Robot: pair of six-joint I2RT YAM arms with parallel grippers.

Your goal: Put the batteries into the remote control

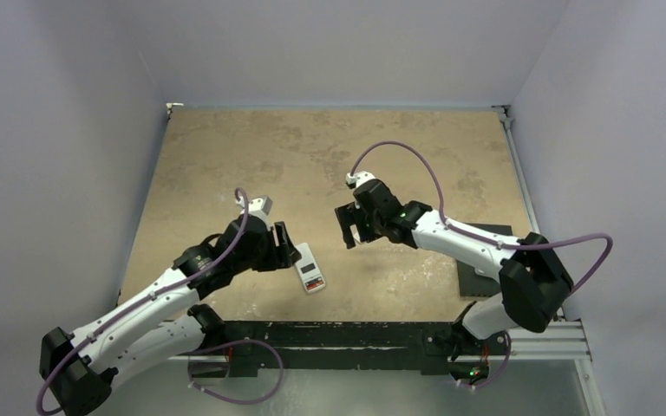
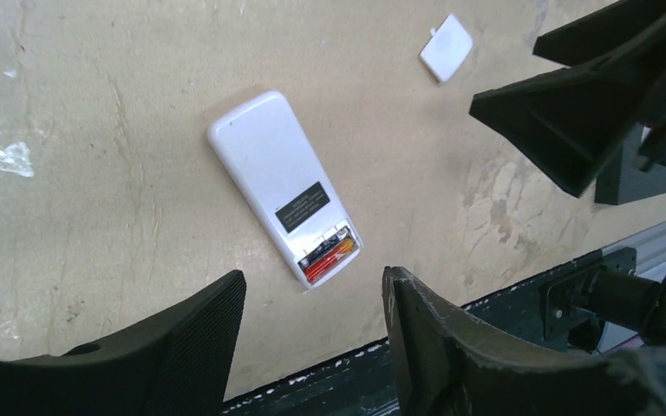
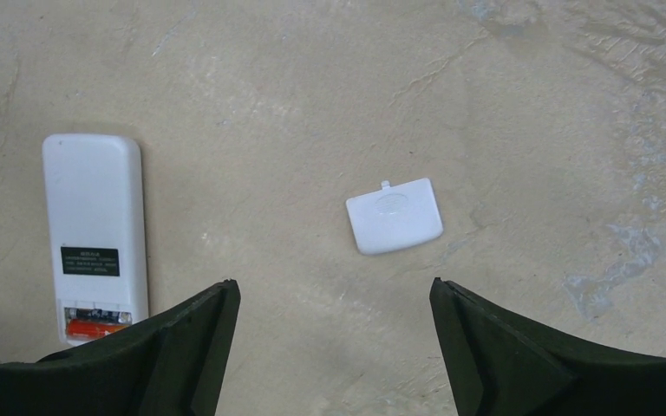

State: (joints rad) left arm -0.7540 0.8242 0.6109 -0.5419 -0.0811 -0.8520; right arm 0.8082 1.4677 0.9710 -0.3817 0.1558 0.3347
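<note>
Left wrist view is showing the remote control [image 2: 282, 184] lying back-up on the table [image 2: 95, 217], the batteries [image 2: 328, 258] sitting in its open bay (they look seated). Left pincer [image 2: 314, 284] and right pincer [image 3: 331, 290] are gaping, holding nothing. Next, I'd be pinching the loose cover [image 3: 395, 215] by its edges, tab leading.

The batteries [image 2: 328, 258] show fully inside the remote control [image 2: 269, 173].
</note>
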